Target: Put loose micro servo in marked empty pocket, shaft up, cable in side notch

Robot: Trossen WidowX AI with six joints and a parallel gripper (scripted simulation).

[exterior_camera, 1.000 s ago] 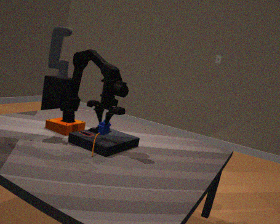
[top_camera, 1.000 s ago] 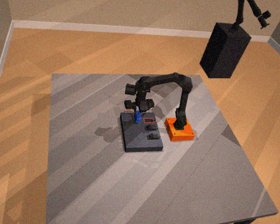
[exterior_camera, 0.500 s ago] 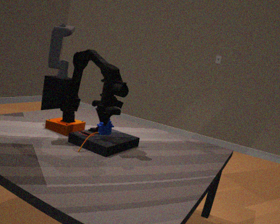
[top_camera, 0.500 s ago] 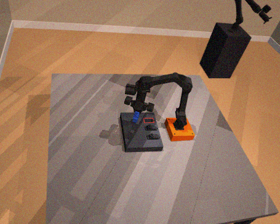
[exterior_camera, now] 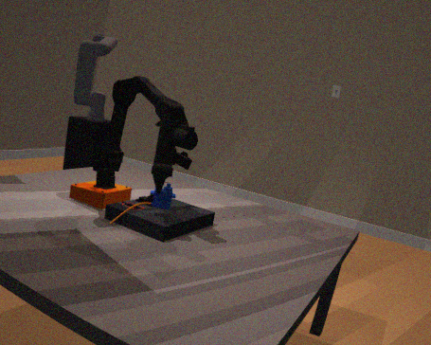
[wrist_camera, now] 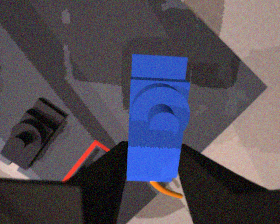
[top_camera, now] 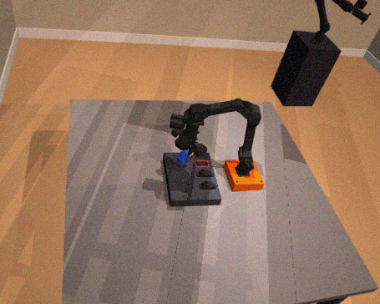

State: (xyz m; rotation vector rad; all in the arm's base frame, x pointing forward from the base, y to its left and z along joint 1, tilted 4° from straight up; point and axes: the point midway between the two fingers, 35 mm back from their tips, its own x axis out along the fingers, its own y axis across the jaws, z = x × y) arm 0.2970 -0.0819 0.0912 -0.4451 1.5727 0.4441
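The blue micro servo [top_camera: 183, 157] [exterior_camera: 162, 197] [wrist_camera: 159, 137] is upright, its round shaft boss facing up toward the wrist camera. My gripper [top_camera: 190, 152] [exterior_camera: 159, 190] [wrist_camera: 152, 149] is shut on one end of it and holds it over the deck [top_camera: 181, 194] [exterior_camera: 189, 217] [wrist_camera: 212, 117]; the height of the gap is hard to tell. The orange cable [exterior_camera: 137, 205] [wrist_camera: 164, 190] runs from the gripped end past the deck's edge. The marked pocket's red outline [top_camera: 201, 166] [wrist_camera: 82, 160] lies beside the servo, not under it; the left finger partly hides it in the wrist view.
Two dark servos [top_camera: 205, 172] [top_camera: 207, 184] sit on the deck in a row with the marked pocket; one [wrist_camera: 29, 137] shows left in the wrist view. The orange arm base [top_camera: 248, 182] [exterior_camera: 99, 195] stands beside the deck. A black pedestal [top_camera: 305, 68] with another arm stands beyond the table.
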